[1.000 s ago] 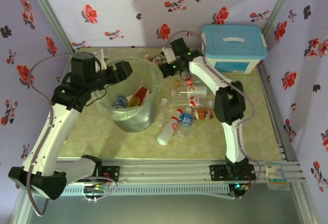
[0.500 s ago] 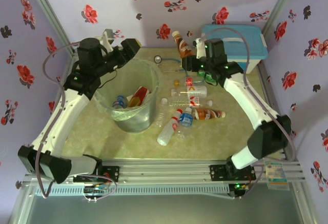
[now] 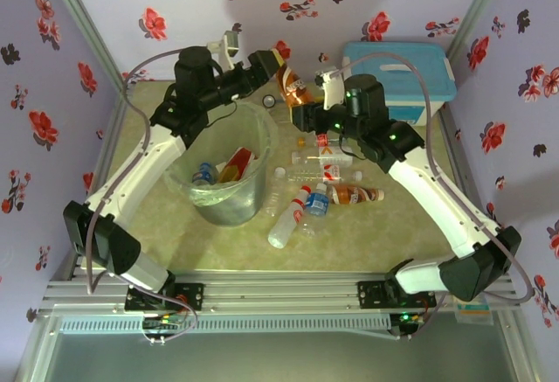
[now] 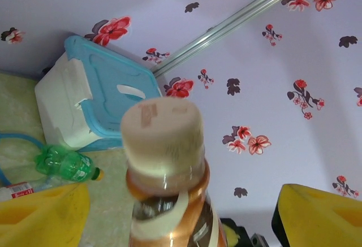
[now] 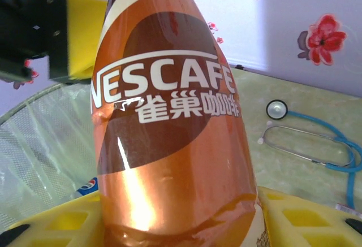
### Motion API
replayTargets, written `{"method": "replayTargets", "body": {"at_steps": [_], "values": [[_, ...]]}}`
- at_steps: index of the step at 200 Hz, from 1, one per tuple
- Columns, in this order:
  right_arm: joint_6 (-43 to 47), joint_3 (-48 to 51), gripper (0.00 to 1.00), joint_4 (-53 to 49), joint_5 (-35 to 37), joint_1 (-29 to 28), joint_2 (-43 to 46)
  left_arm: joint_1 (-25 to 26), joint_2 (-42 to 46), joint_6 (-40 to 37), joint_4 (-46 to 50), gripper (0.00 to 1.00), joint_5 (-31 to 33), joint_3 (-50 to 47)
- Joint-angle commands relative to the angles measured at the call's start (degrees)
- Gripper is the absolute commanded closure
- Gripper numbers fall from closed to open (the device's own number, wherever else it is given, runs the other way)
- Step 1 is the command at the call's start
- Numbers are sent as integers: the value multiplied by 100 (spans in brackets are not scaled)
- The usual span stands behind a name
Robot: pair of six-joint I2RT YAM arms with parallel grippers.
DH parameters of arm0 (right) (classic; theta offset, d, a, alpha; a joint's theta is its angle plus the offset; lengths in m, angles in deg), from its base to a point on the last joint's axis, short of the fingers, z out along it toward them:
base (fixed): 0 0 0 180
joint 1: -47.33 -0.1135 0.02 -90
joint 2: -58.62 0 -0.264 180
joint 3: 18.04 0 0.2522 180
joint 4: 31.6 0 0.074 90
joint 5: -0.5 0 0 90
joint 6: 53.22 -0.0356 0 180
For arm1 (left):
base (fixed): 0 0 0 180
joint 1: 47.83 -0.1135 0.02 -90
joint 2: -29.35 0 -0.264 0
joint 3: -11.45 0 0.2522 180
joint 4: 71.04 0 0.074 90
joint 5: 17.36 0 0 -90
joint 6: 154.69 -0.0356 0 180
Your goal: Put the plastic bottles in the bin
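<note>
An amber-brown Nescafe bottle (image 3: 289, 82) hangs in the air by the bin's back right rim. My right gripper (image 3: 302, 113) is shut on its lower body (image 5: 169, 128), a yellow finger on each side. My left gripper (image 3: 265, 61) stands open around the bottle's cream cap (image 4: 164, 134), its fingers (image 4: 39, 213) well apart from it. The bin (image 3: 231, 209), a translucent grey bucket with a clear bag, holds several bottles (image 3: 236, 163). Several more plastic bottles (image 3: 301, 203) lie on the table to the bin's right. A green bottle (image 4: 65, 165) lies near the box.
A white box with a light-blue lid (image 3: 397, 80) stands at the back right. A stethoscope (image 5: 305, 139) lies on the table behind the bin. Flowered walls close in the back and both sides.
The right arm has lifted the amber bottle off the back of the table and carried it left. The left arm has swung up and right, bringing its jaws around the cap.
</note>
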Motion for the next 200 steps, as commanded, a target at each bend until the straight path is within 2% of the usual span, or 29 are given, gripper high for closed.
{"method": "replayTargets", "body": {"at_steps": [1,31,62,84,95,108,135,146,178,200], "values": [[111,-189,48,-19,-166,-98,29,45,-168,248,-492,17,-105,157],[67,-87,48,98,-236,-181,29,63,-285,398,-676,25,-74,165],[55,-10,48,159,-204,-190,28,95,-308,470,-741,48,-73,180],[43,-11,47,197,-210,-185,6,94,-307,470,-732,60,-73,187],[42,-23,43,195,-204,-190,-22,94,-314,470,-711,64,-73,203],[54,-40,36,230,-178,-190,-25,94,-308,462,-686,68,-73,234],[125,-200,15,130,-80,-184,-24,60,-290,392,-614,73,-78,324],[155,-379,1,-42,-3,-173,-54,18,-299,423,-667,74,-158,339],[287,-700,1,-505,591,5,167,-268,-133,229,-332,76,-365,383],[258,-656,1,-697,695,430,457,-633,126,-310,547,77,-535,516]]}}
